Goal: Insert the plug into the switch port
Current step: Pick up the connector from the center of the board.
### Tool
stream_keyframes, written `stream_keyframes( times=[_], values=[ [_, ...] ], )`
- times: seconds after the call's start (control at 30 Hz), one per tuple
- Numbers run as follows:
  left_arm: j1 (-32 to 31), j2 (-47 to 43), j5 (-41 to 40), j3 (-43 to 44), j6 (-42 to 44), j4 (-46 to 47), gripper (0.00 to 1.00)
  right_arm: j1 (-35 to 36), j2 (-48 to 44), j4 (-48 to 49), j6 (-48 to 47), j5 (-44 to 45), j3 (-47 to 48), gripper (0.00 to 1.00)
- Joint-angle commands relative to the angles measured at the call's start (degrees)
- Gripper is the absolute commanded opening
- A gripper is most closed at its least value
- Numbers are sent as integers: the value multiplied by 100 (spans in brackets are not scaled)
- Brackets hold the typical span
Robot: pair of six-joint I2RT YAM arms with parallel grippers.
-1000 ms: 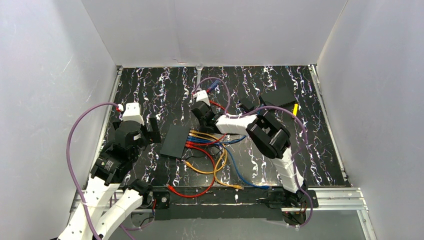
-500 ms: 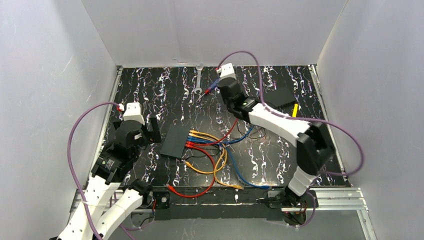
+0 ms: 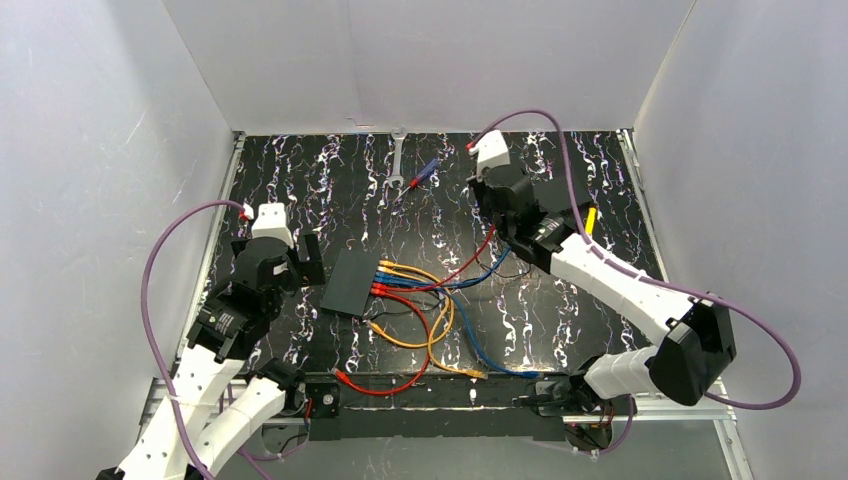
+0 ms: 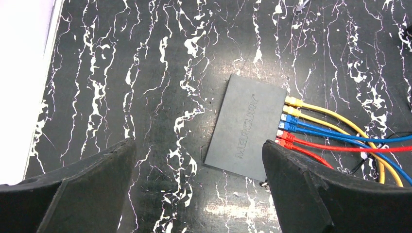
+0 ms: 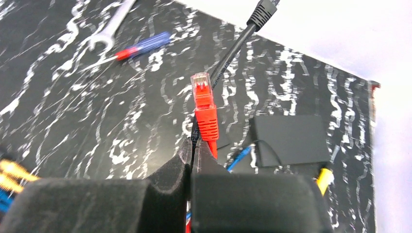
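**A:** What has moved?

**B:** The right arm (image 3: 600, 270). A second ago it was folded over the middle of the desk (image 3: 300, 170). Now it reaches out to the far right, with its wrist up near the back edge. A red cable (image 3: 470, 255) trails from it down to the tangle beside the switch (image 3: 352, 282).

**A:** And the switch itself?

**B:** It lies where it was, flat and left of centre, with coloured leads (image 3: 410, 270) fanning off its right edge. The wrench (image 3: 397, 160) and screwdriver (image 3: 420, 175) lie well apart from it at the back.

**A:** What does the left wrist view show?

**B:** The left claw (image 4: 197, 144) is spread wide and holds nothing. The switch shows ahead, framed by its fingers (image 4: 87, 184) and untouched. Yellow, blue and red connectors sit in a row along its right edge. I cannot tell whether a socket is still free.

**A:** And the right wrist view?

**B:** The right claw (image 5: 193, 145) is pressed together, pinching the plug (image 5: 205, 104) by the bottom of its red boot. The plug stands upright off the desk, with its clear tip on top. A plain black slab (image 5: 291, 141) lies beyond it.

**A:** What does that mean for the job?

**B:** My reading is that the plug is in hand but has been carried away from the switch and is now well apart from it. It has to come back, turn level and line up with the socket row, and the left claw looks placed to steady the box
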Motion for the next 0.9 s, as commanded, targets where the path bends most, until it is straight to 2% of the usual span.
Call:
stream_keyframes(
  times=[0.0,0.23,0.4,0.5,0.67,0.87],
  values=[
    [-15,65,-58,-84,37,42,99,-322,-435,1218,-7,1032,-56,1],
    [-8,82,-90,-113,35,53,99,-627,-358,2178,657,1434,-96,1],
    [-10,76,-74,-115,37,59,99,-707,170,1268,986,-224,496,1],
    [-8,67,-34,-117,36,72,99,-701,493,937,946,-1340,525,1],
    [-9,84,49,-121,37,85,99,-701,516,1205,1059,-1859,109,1],
    [-8,79,109,-121,63,86,99,-706,479,1541,193,-1679,166,1]
  ],
)
